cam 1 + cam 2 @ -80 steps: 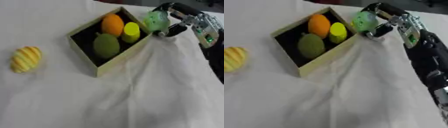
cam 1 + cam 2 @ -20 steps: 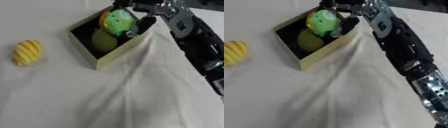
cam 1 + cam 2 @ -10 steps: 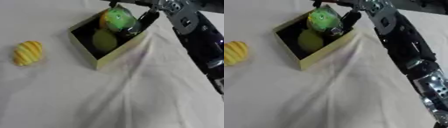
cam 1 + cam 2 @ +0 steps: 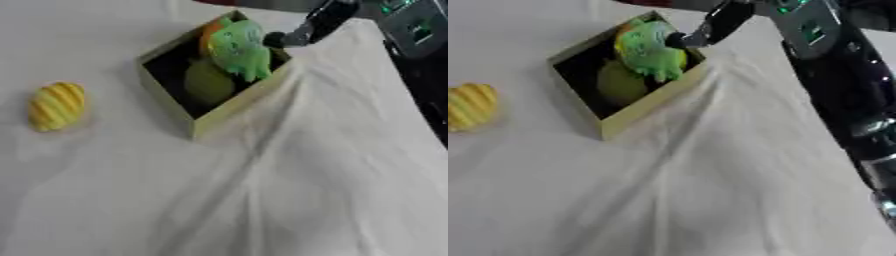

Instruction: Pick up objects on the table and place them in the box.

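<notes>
A tan box [image 4: 238, 111] with a dark inside stands at the upper middle of the white cloth. A bright green toy [image 4: 241, 50] lies tilted over its far right corner, above an olive-green fruit [image 4: 208, 82] and an orange one [image 4: 210, 31]. My right hand [image 4: 313, 26] reaches in from the top right; a straight black finger touches the green toy's right edge and nothing curls round the toy. A yellow ridged fruit [image 4: 57, 106] lies alone on the cloth at the left. My left hand shows in no view.
My right forearm [image 4: 833, 70] runs down the right side of the view. The white cloth [image 4: 289, 190] is creased into folds in front of and to the right of the box.
The green toy has come down from the hand's grasp into the box. The fingers that wrapped it have come off it. The camera has tilted, shifting the whole picture slightly.
</notes>
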Tool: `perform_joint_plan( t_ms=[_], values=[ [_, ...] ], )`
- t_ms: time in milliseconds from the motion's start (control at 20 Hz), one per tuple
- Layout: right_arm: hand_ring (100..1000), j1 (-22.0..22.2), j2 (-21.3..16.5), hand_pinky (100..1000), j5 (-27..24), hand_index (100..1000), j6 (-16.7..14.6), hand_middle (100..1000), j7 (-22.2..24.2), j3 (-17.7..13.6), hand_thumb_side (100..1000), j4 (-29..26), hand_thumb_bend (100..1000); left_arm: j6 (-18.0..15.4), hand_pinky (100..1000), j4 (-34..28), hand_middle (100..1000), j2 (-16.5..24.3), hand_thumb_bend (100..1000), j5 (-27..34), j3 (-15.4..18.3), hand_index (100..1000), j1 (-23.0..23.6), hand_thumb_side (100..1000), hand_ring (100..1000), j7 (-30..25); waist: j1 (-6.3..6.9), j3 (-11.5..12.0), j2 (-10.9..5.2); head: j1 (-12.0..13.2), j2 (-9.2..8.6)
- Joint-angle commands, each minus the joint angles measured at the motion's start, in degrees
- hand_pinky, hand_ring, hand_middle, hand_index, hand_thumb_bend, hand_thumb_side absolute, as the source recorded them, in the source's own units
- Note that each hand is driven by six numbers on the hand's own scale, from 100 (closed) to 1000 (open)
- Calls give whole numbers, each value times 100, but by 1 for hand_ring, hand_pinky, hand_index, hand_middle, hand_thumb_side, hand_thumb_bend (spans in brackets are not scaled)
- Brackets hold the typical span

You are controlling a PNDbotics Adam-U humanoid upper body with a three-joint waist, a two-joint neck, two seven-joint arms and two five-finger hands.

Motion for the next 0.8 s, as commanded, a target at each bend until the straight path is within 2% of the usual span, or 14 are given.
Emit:
perform_joint_plan(
  t_ms=[50,200,350,600,800],
  values=[
    [965,68,-359,914,-223,847,170,731,-44,-191,325,-368,365,31,705,-91,743,142,441,0,28,847,-34,435,750,2,94,-53,-170,46,17],
    [943,276,-395,904,-463,805,365,666,-253,-508,288,-740,237,35,705,-91,743,138,441,-9,61,846,-26,435,750,33,137,-100,-155,59,28],
    [928,505,-293,905,-730,773,491,619,-516,-933,387,-1171,101,36,706,-91,744,133,443,-34,97,846,-30,433,751,72,184,-148,-135,157,16],
    [919,1032,-131,899,-1168,771,373,641,-954,-1644,443,-1883,100,130,704,-91,745,202,447,-134,215,846,-12,438,752,165,268,-232,-122,345,-19],
    [909,1581,-182,893,-1516,770,370,643,-1301,-2066,422,-2448,100,438,701,65,745,591,447,-383,286,845,145,463,752,77,372,-231,-146,368,13]
  ],
)
